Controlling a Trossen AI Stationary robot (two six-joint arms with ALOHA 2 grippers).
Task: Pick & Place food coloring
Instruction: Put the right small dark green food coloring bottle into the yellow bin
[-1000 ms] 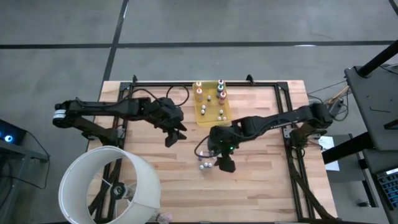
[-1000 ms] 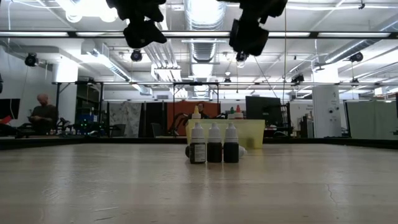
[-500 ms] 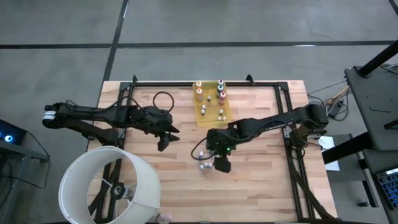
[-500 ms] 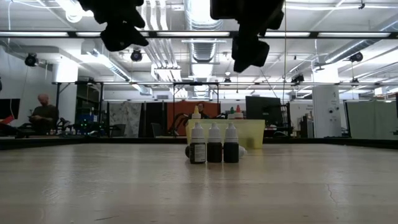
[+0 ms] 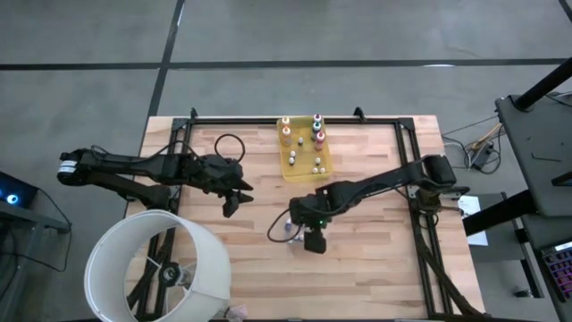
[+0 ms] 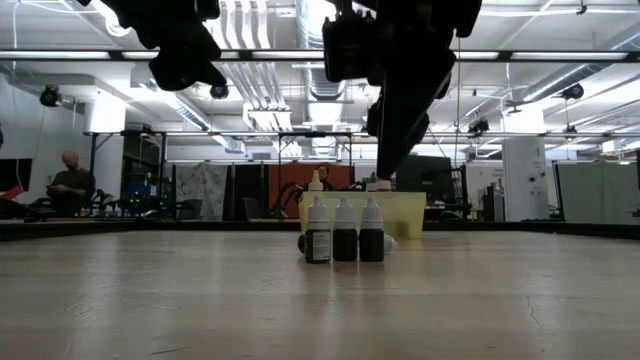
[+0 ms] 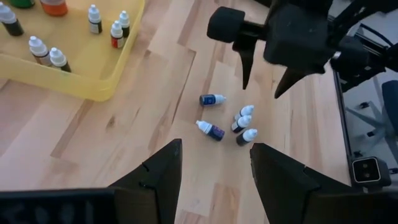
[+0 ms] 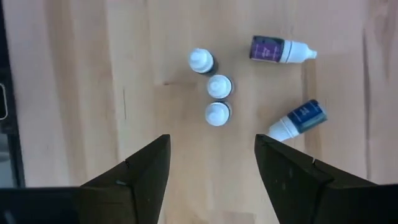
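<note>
Standing on the worktop (image 5: 375,224), three upright bottles (image 8: 211,96) sit beside two toppled ones (image 8: 283,50), directly below the right pincer (image 8: 211,168), which hangs released, touching nothing. Left pincer (image 7: 214,165), also released and empty, hovers well off to the left.

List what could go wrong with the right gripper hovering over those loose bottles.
1. The three upright bottles stand packed in a row; the open right gripper above them may knock neighbours over while taking one.
2. Two bottles lie on their sides nearby and could roll if bumped.
3. The left gripper waits apart, so collision seems unlikely.
</note>
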